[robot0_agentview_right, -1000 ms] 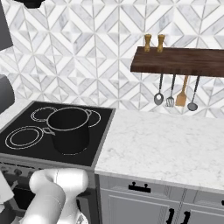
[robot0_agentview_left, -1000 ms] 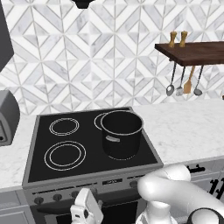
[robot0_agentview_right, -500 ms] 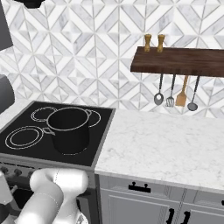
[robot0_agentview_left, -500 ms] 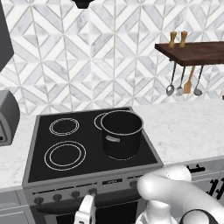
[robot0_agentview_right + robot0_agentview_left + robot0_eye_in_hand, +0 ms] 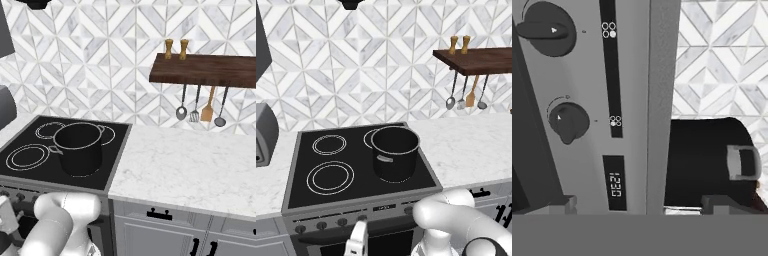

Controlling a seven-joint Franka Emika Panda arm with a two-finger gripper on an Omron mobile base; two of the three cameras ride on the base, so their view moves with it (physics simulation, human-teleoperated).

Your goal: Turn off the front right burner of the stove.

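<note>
A black pot (image 5: 395,152) sits on the right side of the stove (image 5: 331,200) at frame centre, while the open gripper (image 5: 358,239) hangs at the bottom edge just below the knob row (image 5: 321,225).

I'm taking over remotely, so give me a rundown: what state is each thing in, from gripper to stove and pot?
gripper: open, empty, low in front of the stove's knob row.
stove: cooktop rings white, no glow visible.
knobs: two close ahead in the hand view, untouched.
pot: upright on the right side of the cooktop, no lid.
utensils: hanging under the wall shelf.
</note>
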